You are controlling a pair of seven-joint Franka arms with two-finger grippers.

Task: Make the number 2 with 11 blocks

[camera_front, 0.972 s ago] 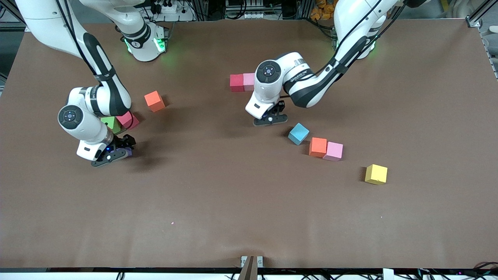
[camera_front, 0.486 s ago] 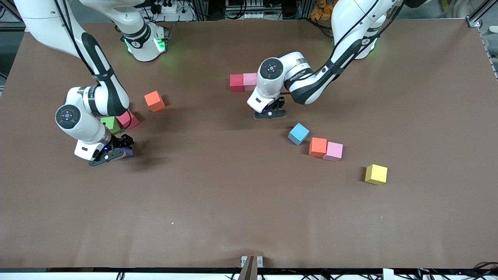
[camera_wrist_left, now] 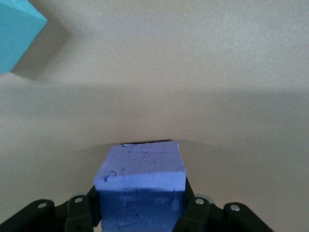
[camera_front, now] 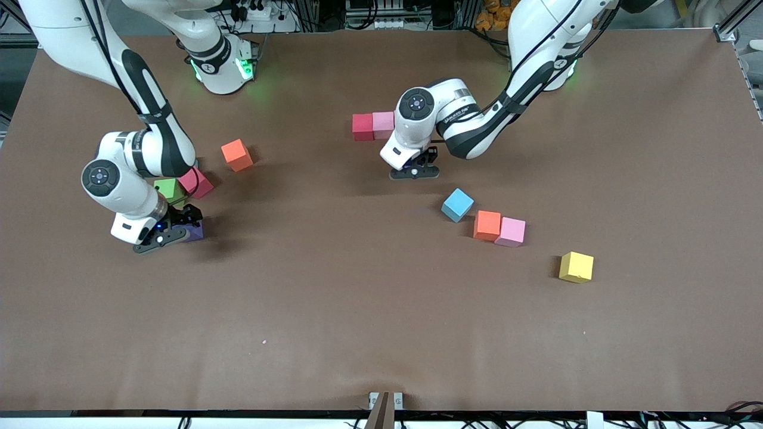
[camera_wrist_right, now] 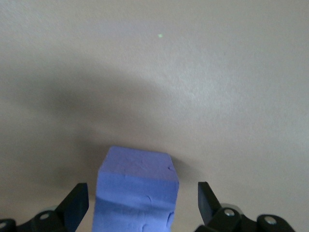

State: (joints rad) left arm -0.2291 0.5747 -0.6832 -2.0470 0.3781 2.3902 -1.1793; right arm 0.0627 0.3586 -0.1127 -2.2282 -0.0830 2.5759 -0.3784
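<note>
Purple foam cubes at both grippers, no digit formed yet.
The left gripper [camera_front: 415,171], over the mid-table, is clamped on a purple matte foam cube [camera_wrist_left: 140,186], fingers [camera_wrist_left: 81,209] pressed to its two sides; cube face is cracked, a light blue foam cube [camera_front: 457,204] sits on the table near it. The right gripper [camera_front: 168,231] at the right arm's end has jaws spread wide with a second purple foam cube [camera_wrist_right: 136,189] between them, fingers [camera_wrist_right: 76,205] clear of both sides. Green cube [camera_front: 170,188] and deep pink cube [camera_front: 197,182] touch each other just beside that gripper; an orange cube [camera_front: 236,154] apart. Red cube [camera_front: 362,126] and pale pink cube [camera_front: 382,124] abut. Orange-red cube [camera_front: 487,225] touches a pink cube [camera_front: 512,232]; yellow cube [camera_front: 576,266] alone. The brown table [camera_front: 357,310] is bare nearer the front camera.
</note>
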